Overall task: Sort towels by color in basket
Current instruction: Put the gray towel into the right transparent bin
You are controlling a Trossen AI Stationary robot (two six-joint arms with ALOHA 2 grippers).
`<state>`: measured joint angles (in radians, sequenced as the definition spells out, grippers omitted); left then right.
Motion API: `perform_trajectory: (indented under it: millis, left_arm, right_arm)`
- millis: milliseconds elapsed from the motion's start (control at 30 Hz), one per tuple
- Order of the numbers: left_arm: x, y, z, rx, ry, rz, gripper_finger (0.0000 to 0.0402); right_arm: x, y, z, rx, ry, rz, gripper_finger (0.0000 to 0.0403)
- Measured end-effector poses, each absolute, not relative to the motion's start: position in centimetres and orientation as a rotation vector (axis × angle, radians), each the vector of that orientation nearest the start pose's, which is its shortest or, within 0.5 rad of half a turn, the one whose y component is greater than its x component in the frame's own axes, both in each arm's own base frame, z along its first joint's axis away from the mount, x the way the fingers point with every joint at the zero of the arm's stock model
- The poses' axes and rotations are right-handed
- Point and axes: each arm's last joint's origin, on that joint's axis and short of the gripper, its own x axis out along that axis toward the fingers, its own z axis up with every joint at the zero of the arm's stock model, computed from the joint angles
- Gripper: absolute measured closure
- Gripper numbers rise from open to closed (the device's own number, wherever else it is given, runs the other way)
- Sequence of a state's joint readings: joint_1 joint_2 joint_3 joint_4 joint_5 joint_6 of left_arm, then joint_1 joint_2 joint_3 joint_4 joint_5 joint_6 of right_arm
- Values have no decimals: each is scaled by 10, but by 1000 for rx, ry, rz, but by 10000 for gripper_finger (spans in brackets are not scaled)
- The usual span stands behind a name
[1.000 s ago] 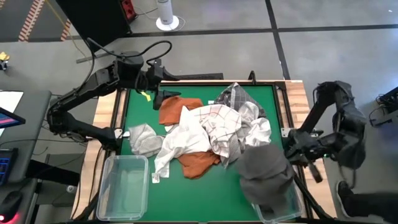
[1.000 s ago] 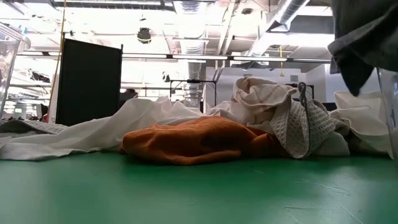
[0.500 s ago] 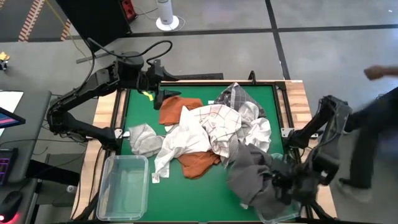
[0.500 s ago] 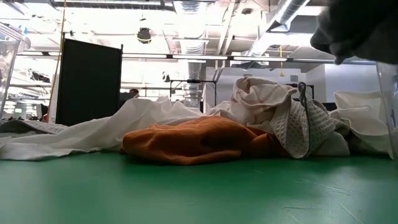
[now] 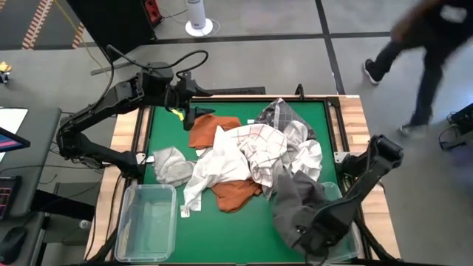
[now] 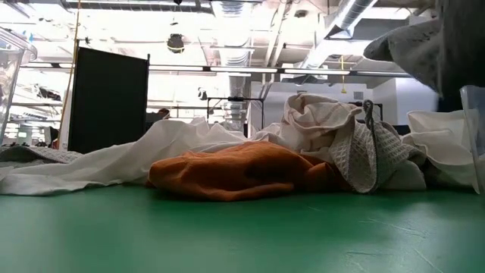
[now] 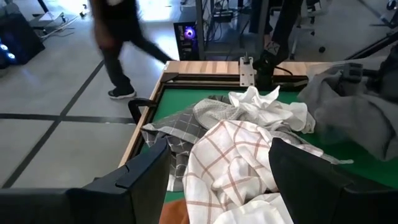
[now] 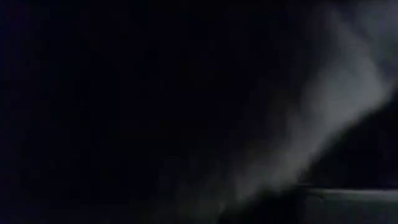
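Right tool (image 5: 304,238) buried in the grey towel (image 5: 292,207) beside the towel pile (image 5: 247,159), nearly closed on it. Left tool (image 5: 186,118) open, empty, behind pile.

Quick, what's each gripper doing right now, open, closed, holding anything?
Left gripper: open, empty, over the table's far edge.
Right gripper: in the dark grey towel; nearly closed on it.

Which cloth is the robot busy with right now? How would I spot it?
Look at the green table, then at its near right corner, where a clear bin stands. The dark grey towel hangs there in a bunch under the right hand, apart from the central pile. It is the only plain dark cloth.
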<state>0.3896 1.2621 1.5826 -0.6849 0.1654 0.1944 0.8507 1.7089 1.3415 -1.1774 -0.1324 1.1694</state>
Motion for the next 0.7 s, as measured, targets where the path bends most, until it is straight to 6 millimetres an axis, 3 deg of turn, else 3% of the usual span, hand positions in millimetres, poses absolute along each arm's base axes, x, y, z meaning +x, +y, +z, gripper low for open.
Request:
perform_trajectory:
  millis: [167, 333, 533, 700]
  left_arm:
    - [227, 88, 454, 90, 376, 185, 141]
    - [226, 88, 453, 87, 385, 183, 141]
    - [226, 88, 453, 87, 386, 183, 141]
    - [226, 88, 452, 84, 396, 182, 141]
  right_arm:
    - [211, 234, 226, 332, 1663, -215, 346]
    - [208, 229, 236, 381, 1609, -268, 318]
    - [195, 221, 249, 414, 1629, -361, 247]
    - [176, 215, 269, 565, 1727, -400, 183]
